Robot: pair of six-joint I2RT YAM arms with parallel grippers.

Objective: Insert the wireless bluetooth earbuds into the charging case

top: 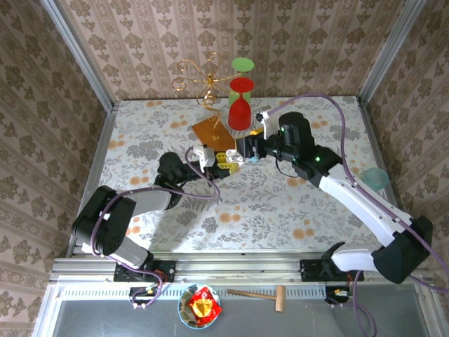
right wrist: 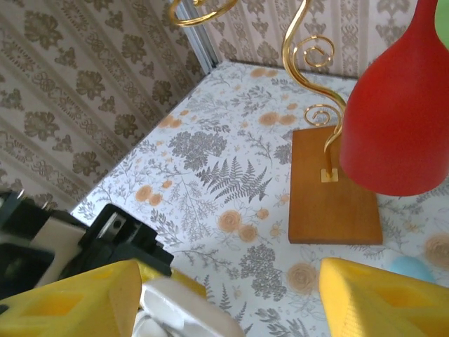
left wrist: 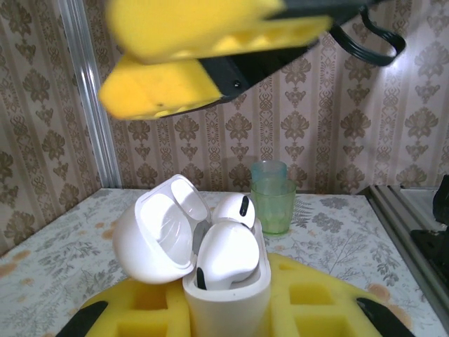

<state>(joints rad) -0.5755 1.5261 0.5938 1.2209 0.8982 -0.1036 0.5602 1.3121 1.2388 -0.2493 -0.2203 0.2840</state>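
The charging case [left wrist: 228, 303] is held up off the tabletop [top: 280, 203], about midway between its left and right edges and nearer the far edge, just in front of the wooden base [top: 214, 130] of the gold stand. The left tool [top: 219, 159] is clamped on the case's lower body, its yellow pads [left wrist: 319, 302] pressing both sides. The lid [left wrist: 151, 235] hangs open to one side. Two white earbuds [left wrist: 226, 256] sit in the case with their rounded heads standing proud; I cannot tell whether they are fully home.

The right tool [right wrist: 228, 302] hovers just above the case with its fingers well apart and nothing between them.

The earbuds look like tiny, very light, hard glossy plastic, so they will probably be slippery and easy to flick out. A light pinch across the sides of a head looks safest, or a gentle downward press on its crown. The case is stiff and smooth. It is best held low on its body, as it is here, clear of the hinge and lid.
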